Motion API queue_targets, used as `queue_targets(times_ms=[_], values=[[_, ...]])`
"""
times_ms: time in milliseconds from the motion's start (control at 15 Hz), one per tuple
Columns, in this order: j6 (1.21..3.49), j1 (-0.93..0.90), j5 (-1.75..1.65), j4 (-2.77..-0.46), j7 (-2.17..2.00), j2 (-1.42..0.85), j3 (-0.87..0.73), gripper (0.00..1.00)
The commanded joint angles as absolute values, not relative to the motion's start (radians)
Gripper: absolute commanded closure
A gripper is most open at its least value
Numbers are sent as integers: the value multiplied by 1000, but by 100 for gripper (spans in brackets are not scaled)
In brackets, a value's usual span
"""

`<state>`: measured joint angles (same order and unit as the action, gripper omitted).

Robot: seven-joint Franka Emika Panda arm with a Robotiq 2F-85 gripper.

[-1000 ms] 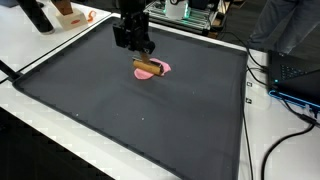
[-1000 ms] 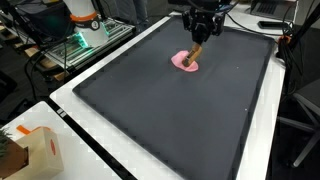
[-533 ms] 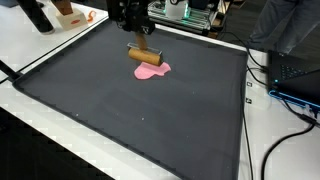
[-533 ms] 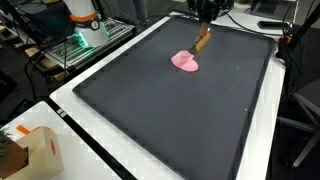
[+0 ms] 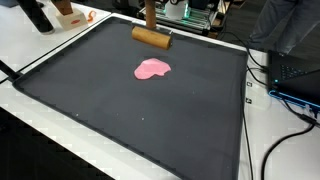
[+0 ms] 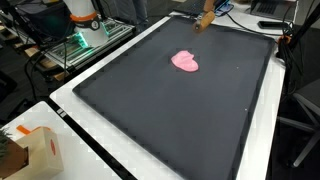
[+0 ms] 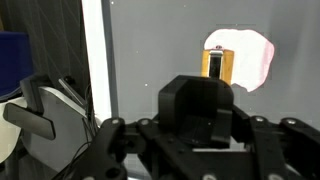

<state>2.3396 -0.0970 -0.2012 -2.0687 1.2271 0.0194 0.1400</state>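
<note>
A wooden roller [image 5: 152, 37] with an upright handle hangs in the air over the far part of the black mat [image 5: 120, 100]. It also shows at the top edge of an exterior view [image 6: 206, 20]. A flattened pink lump of dough [image 5: 152, 69] lies on the mat below it, seen also in an exterior view [image 6: 186, 62]. My gripper [image 7: 205, 110] shows only in the wrist view, high above the mat. Its dark body hides the jaws, and the roller [image 7: 216, 66] sticks out below it over the pink dough [image 7: 245, 55].
A cardboard box [image 6: 25, 150] stands on the white table near the mat's corner. An orange and white object [image 6: 82, 15] and a rack stand at the back. Cables [image 5: 285, 100] and a dark device [image 5: 300, 75] lie beside the mat.
The gripper has risen out of both exterior views, lifting the roller off the pink dough and toward the far edge. The dough stays flat on the mat.
</note>
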Motion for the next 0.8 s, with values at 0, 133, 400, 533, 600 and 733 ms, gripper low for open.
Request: queue_targets(times_ms=[0,133,400,533,600,733], values=[[2333,-108,-205,-2067,1222,23,132,52],[2331,-108,-207,-2067,1221,23,131,52],[2331,-107,-208,-2067,1221,22,131,52],[2331,-107,-208,-2067,1221,22,131,52],[2331,-107,-208,-2067,1221,22,131,52],[2313,-114,-236,-2053,1196,19,140,77]])
